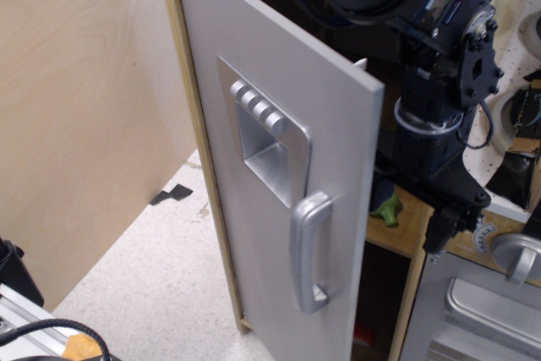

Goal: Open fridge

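The fridge (220,166) is a tall cabinet with a light-wood frame (198,141) and a matte grey door hinged on the left. The door stands partly open, with its free edge swung out toward me. Its silver bar handle (308,253) and dispenser panel (264,143) face me. My black arm reaches down behind the door's free edge, into the gap between door and cabinet. The gripper (439,219) sits low behind that edge, right of the door, away from the handle. Its fingers are dark and partly hidden, so I cannot tell how they stand.
A smaller grey oven door (473,314) with a round knob (517,257) is at the lower right. A green item (387,207) and a red item (363,332) lie inside the fridge. A plywood wall (76,107) stands left. Cables (51,336) lie bottom left.
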Robot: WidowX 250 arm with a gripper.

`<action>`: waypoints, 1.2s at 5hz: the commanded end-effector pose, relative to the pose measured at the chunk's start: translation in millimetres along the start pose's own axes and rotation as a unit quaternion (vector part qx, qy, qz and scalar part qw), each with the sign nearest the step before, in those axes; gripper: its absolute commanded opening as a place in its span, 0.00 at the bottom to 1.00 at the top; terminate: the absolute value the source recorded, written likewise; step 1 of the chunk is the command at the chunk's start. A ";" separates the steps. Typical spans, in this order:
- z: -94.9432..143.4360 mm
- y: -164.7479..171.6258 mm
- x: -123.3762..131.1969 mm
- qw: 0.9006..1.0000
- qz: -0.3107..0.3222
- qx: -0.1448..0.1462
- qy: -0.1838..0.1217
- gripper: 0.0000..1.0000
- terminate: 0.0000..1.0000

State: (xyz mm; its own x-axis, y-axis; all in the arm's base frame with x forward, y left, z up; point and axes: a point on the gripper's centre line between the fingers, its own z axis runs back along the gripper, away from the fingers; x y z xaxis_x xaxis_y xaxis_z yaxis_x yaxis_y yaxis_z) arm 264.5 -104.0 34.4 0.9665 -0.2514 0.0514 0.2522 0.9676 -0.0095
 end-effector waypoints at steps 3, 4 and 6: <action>43.0 67.1 -50.3 0.999 0.031 0.008 0.001 1.00 0.00; 50.2 84.2 -62.8 0.999 0.023 0.031 0.003 1.00 0.00; 66.3 115.7 -81.3 0.998 0.027 0.052 0.011 1.00 0.00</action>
State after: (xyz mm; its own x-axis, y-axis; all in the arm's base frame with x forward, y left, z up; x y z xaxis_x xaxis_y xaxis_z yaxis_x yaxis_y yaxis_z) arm 211.5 34.8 79.2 0.9815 -0.1914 0.0044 0.1904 0.9784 0.0799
